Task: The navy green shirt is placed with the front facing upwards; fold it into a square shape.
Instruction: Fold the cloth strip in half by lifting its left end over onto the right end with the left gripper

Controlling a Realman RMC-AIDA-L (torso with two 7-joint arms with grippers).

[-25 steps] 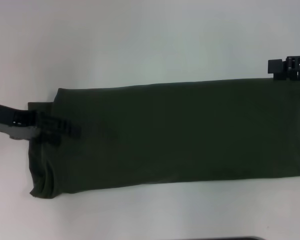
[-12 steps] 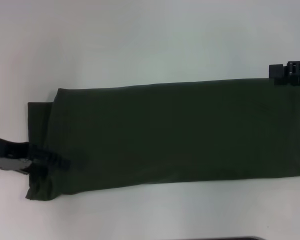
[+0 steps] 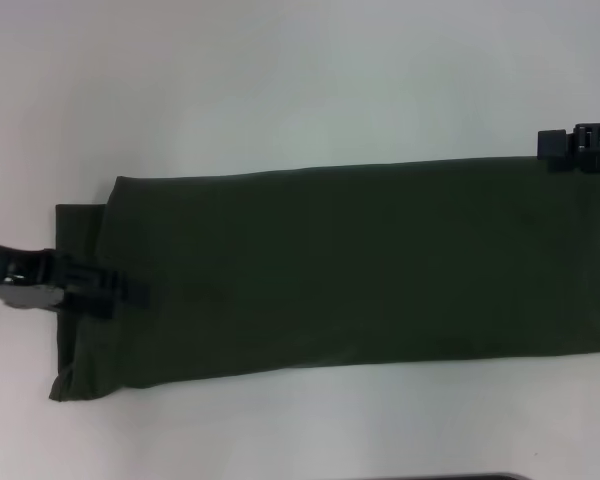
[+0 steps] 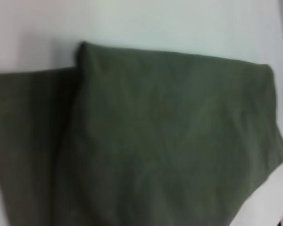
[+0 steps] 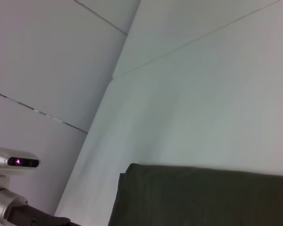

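The left gripper (image 3: 120,290) has risen slightly along the left end of the navy green shirt (image 3: 360,270), a long folded band on the white table (image 3: 280,80). Whether it grips cloth cannot be told. The right gripper (image 3: 570,148), cut off at the frame's edge, sits at the shirt's far right corner, lettering hidden.

Plain dark olive-green shirt (image 3: 360,270) on white table (image 3: 280,80); black left pincer (image 3: 115,292).

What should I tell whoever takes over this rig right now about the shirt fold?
Left gripper: over the shirt's left end, near a narrower layer sticking out there.
Right gripper: at the far right corner of the shirt.
Navy green shirt: flat on the white table, already folded into a long band, lettering hidden.
Left: fold the band's ends in to make a square.
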